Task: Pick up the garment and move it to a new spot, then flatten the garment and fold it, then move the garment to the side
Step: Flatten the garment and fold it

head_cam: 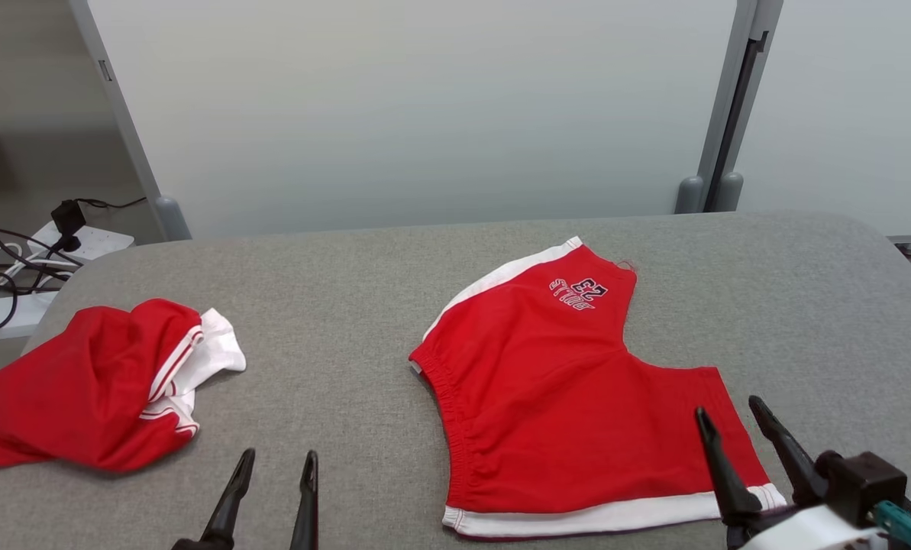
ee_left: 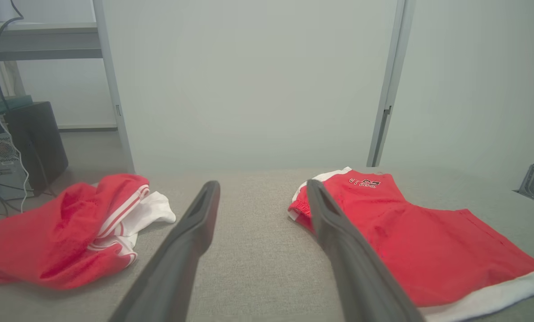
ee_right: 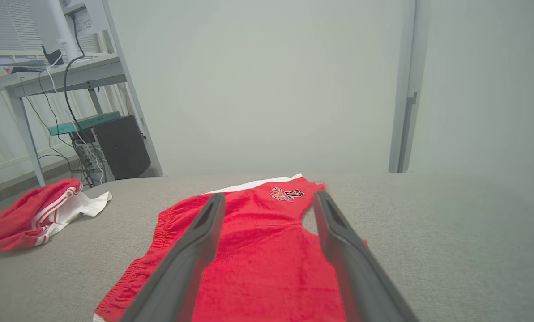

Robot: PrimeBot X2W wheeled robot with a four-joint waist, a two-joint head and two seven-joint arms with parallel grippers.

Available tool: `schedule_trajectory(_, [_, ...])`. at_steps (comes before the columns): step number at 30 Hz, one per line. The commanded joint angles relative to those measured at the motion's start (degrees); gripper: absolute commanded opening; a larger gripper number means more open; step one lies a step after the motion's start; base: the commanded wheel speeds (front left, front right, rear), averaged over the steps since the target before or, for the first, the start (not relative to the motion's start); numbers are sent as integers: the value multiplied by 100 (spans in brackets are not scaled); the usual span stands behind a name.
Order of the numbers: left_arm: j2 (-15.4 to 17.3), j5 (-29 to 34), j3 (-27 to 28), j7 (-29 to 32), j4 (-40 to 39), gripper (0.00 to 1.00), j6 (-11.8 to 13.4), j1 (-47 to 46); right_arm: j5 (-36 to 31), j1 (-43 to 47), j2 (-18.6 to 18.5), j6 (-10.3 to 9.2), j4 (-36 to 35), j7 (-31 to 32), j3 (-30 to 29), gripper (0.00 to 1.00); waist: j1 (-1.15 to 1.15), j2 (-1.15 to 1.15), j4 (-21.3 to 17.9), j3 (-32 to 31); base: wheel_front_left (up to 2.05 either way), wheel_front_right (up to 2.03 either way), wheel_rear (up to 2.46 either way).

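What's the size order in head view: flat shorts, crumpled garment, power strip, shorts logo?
1. flat shorts
2. crumpled garment
3. power strip
4. shorts logo

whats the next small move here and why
Probably lower the right pincer onto the white hem of the flat red shorts and pinch it, to start the fold: the shorts lie spread out, unfolded, on the grey table, and that pincer hangs open and empty over their near leg.
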Motion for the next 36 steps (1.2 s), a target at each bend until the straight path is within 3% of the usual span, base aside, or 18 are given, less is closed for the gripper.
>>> schedule_trajectory(1, [-50, 89, 301, -60, -63, 100, -77, -130, -125, 71, -57, 18, -302, -75, 10, 100, 0, 0, -6, -22, 0, 0, 0])
schedule_trajectory(11, [-244, 340, 494, -60, 443, 100, -432, 96, -220, 580, -64, 18, -439, -77, -238, 100, 0, 0, -44, -12, 0, 0, 0])
schedule_trajectory(20, [-297, 472, 504, -60, 747, 100, -547, 14, -124, 578, -42, 18, -424, -77, -264, 100, 0, 0, -101, 17, 0, 0, 0])
schedule_trajectory(29, [-306, 442, -136, -60, 1439, 100, -756, -544, -14, 434, -62, 18, -423, -77, -238, 100, 0, 0, -135, 303, 0, 0, 0])
schedule_trajectory(36, [-306, 367, -821, -60, 2432, 100, -954, -1142, 51, 288, -145, 18, -474, -77, -123, 100, 0, 0, -324, 601, 0, 0, 0])
